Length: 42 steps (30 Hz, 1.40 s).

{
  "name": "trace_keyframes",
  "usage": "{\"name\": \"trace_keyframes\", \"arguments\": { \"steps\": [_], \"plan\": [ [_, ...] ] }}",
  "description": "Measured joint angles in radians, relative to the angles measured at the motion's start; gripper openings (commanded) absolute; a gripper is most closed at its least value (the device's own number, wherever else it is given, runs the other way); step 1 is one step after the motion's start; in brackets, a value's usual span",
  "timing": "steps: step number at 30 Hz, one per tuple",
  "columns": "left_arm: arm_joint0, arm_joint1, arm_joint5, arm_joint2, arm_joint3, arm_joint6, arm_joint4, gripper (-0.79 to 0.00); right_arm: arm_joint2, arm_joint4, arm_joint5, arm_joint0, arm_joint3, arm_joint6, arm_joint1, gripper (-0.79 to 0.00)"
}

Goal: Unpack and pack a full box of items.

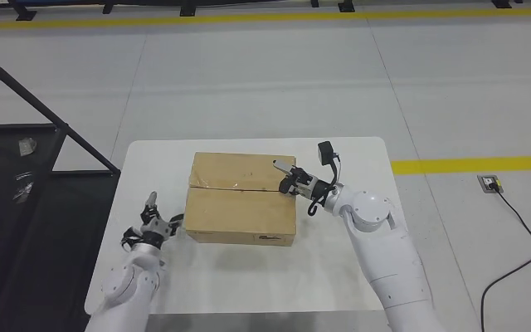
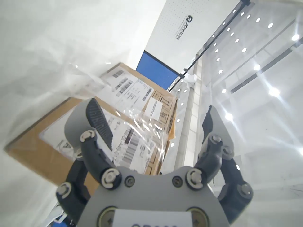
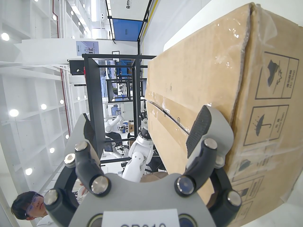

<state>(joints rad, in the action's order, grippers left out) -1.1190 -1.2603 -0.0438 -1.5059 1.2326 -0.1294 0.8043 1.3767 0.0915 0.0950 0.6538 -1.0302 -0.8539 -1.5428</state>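
Note:
A closed cardboard box [image 1: 241, 199] stands in the middle of the white table [image 1: 249, 274], its two top flaps meeting at a seam. My right gripper [image 1: 286, 180] is open at the right end of the box top. In the right wrist view one finger [image 3: 201, 124] lies over the box [image 3: 194, 76] near the seam, and the right gripper [image 3: 144, 128] holds nothing. My left gripper [image 1: 153, 220] is open in the air just left of the box. In the left wrist view the left gripper [image 2: 153, 121] faces the labelled side of the box [image 2: 26, 142].
Loose clear tape [image 2: 142, 124] wrinkles over the box's labelled side. A black metal frame [image 1: 33, 166] stands off the table's left edge. A yellow floor line [image 1: 448, 164] and a floor socket [image 1: 489, 184] lie to the right.

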Motion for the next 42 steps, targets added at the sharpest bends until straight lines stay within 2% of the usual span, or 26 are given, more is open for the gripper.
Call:
{"name": "trace_keyframes", "arguments": {
  "steps": [2, 7, 11, 16, 23, 36, 42],
  "plan": [
    [0.026, -0.011, -0.045, 0.016, -0.028, 0.050, 0.032, 0.000, 0.000, 0.000, 0.000, 0.000, 0.000, 0.000, 0.000, 0.000],
    [0.052, -0.028, -0.162, 0.025, -0.044, 0.093, 0.082, 0.000, 0.000, 0.000, 0.000, 0.000, 0.000, 0.000, 0.000, 0.000],
    [0.053, -0.036, -0.241, 0.013, -0.013, 0.128, 0.104, 0.000, 0.000, 0.000, 0.000, 0.000, 0.000, 0.000, 0.000, 0.000],
    [0.055, -0.041, -0.287, -0.011, 0.048, 0.175, 0.110, 0.000, 0.000, 0.000, 0.000, 0.000, 0.000, 0.000, 0.000, 0.000],
    [0.043, -0.042, -0.290, -0.053, 0.135, 0.203, 0.114, 0.000, 0.000, 0.000, 0.000, 0.000, 0.000, 0.000, 0.000, 0.000],
    [0.032, -0.047, -0.247, -0.072, 0.186, 0.180, 0.117, 0.000, 0.000, 0.000, 0.000, 0.000, 0.000, 0.000, 0.000, 0.000],
    [0.005, -0.050, -0.255, -0.090, 0.242, 0.159, 0.132, 0.000, 0.000, 0.000, 0.000, 0.000, 0.000, 0.000, 0.000, 0.000]
  ]
}}
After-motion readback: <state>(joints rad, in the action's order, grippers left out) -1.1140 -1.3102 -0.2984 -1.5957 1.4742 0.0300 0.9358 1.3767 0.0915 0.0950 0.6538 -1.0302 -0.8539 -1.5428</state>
